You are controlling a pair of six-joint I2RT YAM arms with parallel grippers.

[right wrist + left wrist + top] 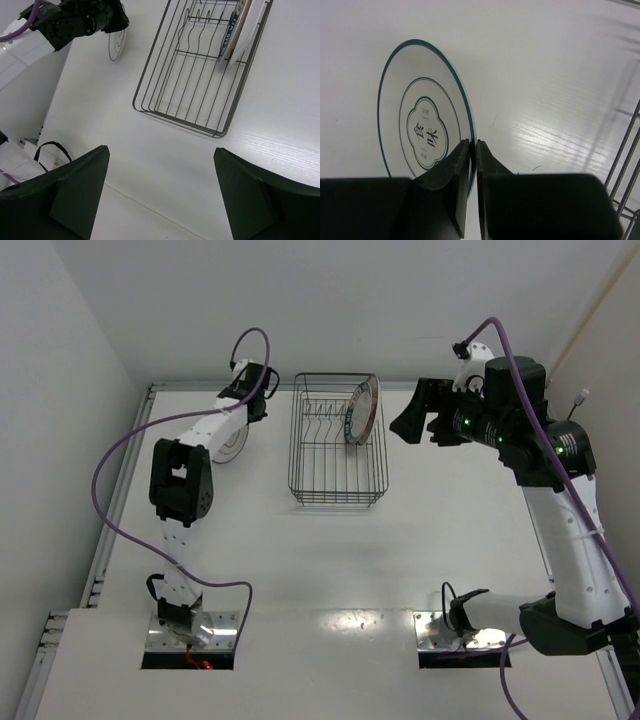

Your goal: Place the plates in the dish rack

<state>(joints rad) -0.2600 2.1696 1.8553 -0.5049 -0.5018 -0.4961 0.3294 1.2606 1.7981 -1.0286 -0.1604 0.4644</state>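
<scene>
Left hand (473,142) closed, ringed plate (420,95) rim pinched

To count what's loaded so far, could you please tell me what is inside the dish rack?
A teal-rimmed plate stands on edge, far right in the dish rack; a second seems to stand behind it, mostly covered.

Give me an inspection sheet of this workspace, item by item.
Surface: white table, glossy.
Job's things: dish rack mid-table; teal-rimmed plate on edge in its far right corner, perhaps another behind it; ringed plate outside, left of the rack.
Clutter: nothing seen.
Grippers: left gripper shut on the ringed plate's rim; right gripper open, empty, right of the rack.
Cables: purple cable loops off each arm.
Surroundings: white walls around the table.
</scene>
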